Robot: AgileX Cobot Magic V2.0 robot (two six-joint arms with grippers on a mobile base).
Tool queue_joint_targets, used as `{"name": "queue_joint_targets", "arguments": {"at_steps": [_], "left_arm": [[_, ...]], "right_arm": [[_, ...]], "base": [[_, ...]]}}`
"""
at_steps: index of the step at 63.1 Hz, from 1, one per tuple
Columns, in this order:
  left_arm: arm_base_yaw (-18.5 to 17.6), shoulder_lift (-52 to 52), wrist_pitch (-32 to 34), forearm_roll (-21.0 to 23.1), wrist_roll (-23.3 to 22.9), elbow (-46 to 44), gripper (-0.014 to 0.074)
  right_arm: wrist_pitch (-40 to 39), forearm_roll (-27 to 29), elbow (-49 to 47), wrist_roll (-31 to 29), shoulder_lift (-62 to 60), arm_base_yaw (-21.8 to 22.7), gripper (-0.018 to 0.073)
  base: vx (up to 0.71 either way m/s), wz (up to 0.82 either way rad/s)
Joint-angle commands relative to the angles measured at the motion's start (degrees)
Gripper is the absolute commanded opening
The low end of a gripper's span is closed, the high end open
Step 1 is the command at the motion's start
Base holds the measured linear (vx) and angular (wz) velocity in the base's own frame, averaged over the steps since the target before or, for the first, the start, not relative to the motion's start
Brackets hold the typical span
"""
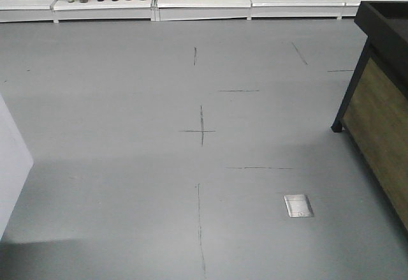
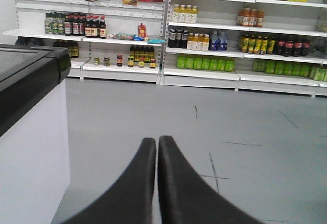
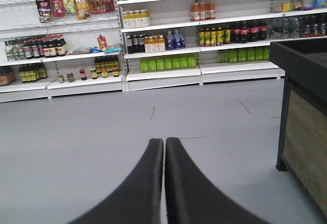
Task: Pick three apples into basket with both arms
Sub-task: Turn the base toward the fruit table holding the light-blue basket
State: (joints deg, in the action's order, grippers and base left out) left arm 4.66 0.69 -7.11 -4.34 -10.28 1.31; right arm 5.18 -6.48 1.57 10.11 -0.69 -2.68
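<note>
**No apples, no basket in sight; both grippers closed and empty**

Searched all three views for apples and basket: found neither. Cannot tell, then, which way the fruit lies from either arm, nor how the basket's long side runs.

On the left wrist view: left gripper point(image 2: 157, 140) pinched narrow, the two black fingers point(image 2: 138, 183) pressed together along their inner edges, holding nothing. Pointed out over grey floor point(image 2: 245, 127) towards the drinks shelves point(image 2: 204, 63). Just to its left, a white cabinet point(image 2: 30, 152) with a dark top.

On the right wrist view: right gripper point(image 3: 164, 141) likewise narrow, fingers touching, nothing between them. Aimed at the same shelving, with a wood-sided stand point(image 3: 306, 132) under a black rim close on its right.

From the front view: only marked floor, a small metal floor plate point(image 1: 298, 205), the shelf row beyond, the white cabinet's side at the left edge, and that stand at the right edge, its top mostly out of frame.

Judged as the very opening of the task, nothing picked. Likeliest place for fruit, at a guess, up on the stand, which would put the right arm nearer. Needed first: turning to bring apples and basket into view, and opening the fingers before any reach.
</note>
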Motion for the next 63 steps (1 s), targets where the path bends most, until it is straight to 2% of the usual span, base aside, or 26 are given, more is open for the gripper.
{"name": "queue_joint_targets", "arguments": {"at_steps": [1, 31, 63], "left_arm": [[0.0, 0.9, 4.3, 0.1, -0.1, 0.5, -0.0006], [0.0, 0.9, 4.3, 0.1, -0.1, 0.5, -0.0006], [0.0, 0.9, 4.3, 0.1, -0.1, 0.5, -0.0006]], "right_arm": [[-4.4, -0.6, 0.8, 0.0, -0.7, 0.4, -0.0004], [-4.4, -0.6, 0.8, 0.0, -0.7, 0.4, -0.0004], [-4.4, -0.6, 0.8, 0.0, -0.7, 0.4, -0.0004]], "base": [[0.24, -0.15], [0.24, -0.28], [0.21, -0.55]]}}
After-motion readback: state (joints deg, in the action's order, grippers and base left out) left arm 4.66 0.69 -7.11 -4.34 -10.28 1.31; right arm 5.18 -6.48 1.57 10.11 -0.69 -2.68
